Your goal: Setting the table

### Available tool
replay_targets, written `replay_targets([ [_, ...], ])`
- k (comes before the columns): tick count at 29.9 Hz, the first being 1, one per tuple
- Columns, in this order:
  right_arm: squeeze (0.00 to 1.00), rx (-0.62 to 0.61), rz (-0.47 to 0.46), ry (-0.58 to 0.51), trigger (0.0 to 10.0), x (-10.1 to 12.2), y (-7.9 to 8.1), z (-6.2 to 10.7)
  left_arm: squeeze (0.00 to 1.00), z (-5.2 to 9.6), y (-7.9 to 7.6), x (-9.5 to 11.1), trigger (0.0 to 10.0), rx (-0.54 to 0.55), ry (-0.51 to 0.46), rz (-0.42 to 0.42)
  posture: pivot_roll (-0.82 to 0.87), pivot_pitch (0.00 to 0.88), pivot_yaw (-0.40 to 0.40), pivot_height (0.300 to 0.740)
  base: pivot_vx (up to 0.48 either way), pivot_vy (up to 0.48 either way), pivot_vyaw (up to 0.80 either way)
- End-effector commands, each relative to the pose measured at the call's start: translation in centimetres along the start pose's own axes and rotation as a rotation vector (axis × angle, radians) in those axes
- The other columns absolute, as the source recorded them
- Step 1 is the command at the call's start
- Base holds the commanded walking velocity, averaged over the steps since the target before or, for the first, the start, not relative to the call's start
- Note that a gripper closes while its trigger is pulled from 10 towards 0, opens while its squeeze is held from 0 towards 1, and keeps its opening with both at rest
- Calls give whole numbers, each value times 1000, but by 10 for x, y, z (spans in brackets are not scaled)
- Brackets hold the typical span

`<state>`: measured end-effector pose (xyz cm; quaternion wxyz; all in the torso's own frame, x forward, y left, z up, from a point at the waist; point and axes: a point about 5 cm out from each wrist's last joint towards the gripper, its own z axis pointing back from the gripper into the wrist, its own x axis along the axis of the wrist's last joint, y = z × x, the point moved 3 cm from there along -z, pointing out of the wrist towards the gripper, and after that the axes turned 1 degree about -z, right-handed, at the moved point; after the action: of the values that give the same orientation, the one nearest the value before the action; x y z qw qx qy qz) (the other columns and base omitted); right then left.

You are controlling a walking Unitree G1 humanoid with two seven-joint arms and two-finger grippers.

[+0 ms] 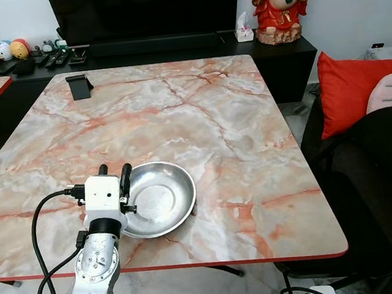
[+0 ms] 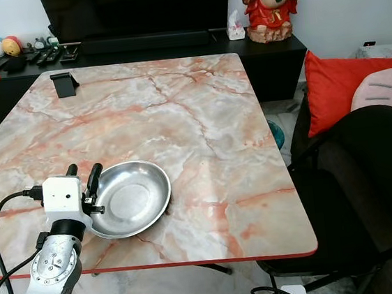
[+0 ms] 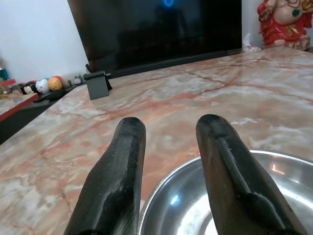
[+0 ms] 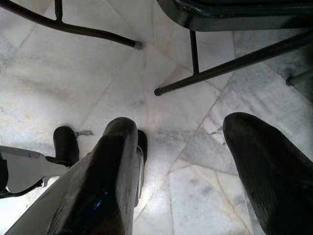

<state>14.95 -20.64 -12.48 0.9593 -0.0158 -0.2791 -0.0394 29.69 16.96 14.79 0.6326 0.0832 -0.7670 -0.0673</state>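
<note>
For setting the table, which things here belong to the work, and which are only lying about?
Belonging to the work:
- steel bowl near the table's front edge
- marble table
- left gripper, fingers by the bowl's rim

Only lying about:
- dark phone stand at the far corner
- red statue, tissue box and remotes on the black cabinet
- red cushion

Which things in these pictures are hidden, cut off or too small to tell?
- Steel bowl: its left rim sits behind the left gripper in the eye views, so contact there is unclear; the left wrist view's bottom edge cuts it.
- Small items on the black shelf: too small to identify, eye views.
- Black chair: cut by the right edge.
- Right gripper: above floor tiles.
</note>
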Motion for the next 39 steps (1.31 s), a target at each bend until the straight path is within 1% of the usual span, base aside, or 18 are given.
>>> replay_targets([
  [1,0,10,-10,-14,10000,3,4,-1,0,-2,5,0,10000,9,-10,-5,-27,0,11,740,0,315,0],
  [10,0,27,3,-22,10000,4,10,-1,0,-2,6,1,10000,15,-15,-5,-5,0,11,740,0,333,0],
  [12,0,35,9,-39,10000,8,14,-2,0,-1,6,0,10000,14,-16,-5,-3,0,14,740,0,347,0],
  [21,0,37,11,-81,10000,18,16,-3,0,-2,7,3,10000,16,-20,5,0,0,23,740,0,349,0],
  [34,0,40,40,-67,10000,14,17,-3,0,-2,9,5,10000,17,-26,0,2,0,28,740,0,350,0],
  [36,0,45,48,-76,10000,16,21,-3,0,-2,8,6,10000,14,-28,0,3,0,26,740,0,349,544],
  [39,0,50,52,-78,10000,16,22,-3,0,-2,9,6,10000,17,-29,-2,6,0,23,740,0,350,642],
])
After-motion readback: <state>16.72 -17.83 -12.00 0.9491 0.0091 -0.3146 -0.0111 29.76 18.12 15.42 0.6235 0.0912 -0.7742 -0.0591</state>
